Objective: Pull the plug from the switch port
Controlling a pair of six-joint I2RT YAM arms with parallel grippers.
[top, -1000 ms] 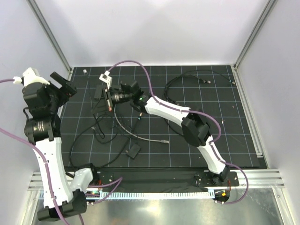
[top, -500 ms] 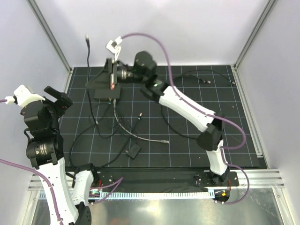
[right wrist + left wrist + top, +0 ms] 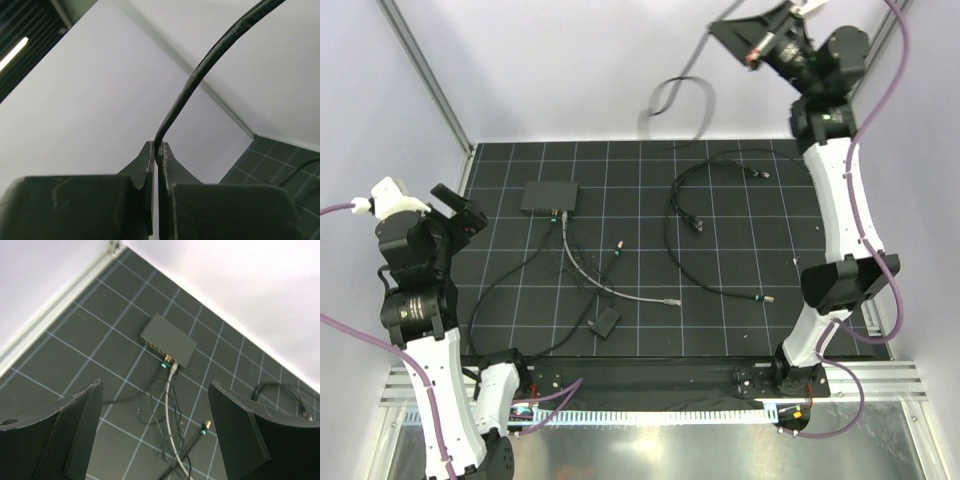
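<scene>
The switch (image 3: 548, 196) lies flat on the black grid mat at the back left, also seen in the left wrist view (image 3: 168, 340). A grey cable's plug (image 3: 173, 366) sits in one of its ports beside a black cable's green-banded plug. High above the back right of the mat, my right gripper (image 3: 725, 30) is shut on a thin black cable (image 3: 670, 100) that hangs blurred in the air. In the right wrist view this cable (image 3: 210, 55) rises from the closed right gripper (image 3: 159, 146); its end is not visible. My left gripper (image 3: 458, 208) hangs open left of the switch, its left gripper (image 3: 155, 385) holding nothing.
A grey cable (image 3: 582, 270) and thin black cables (image 3: 510, 280) trail from the switch toward the front. A small black block (image 3: 605, 322) lies near the front edge. Looped black cables (image 3: 685, 215) with small connectors lie at centre right. Metal frame posts (image 3: 425, 75) and white walls close in the mat.
My right arm has swung from the switch up and to the back right, lifting the black cable off the mat. The switch has settled flat. My left arm shifted slightly.
</scene>
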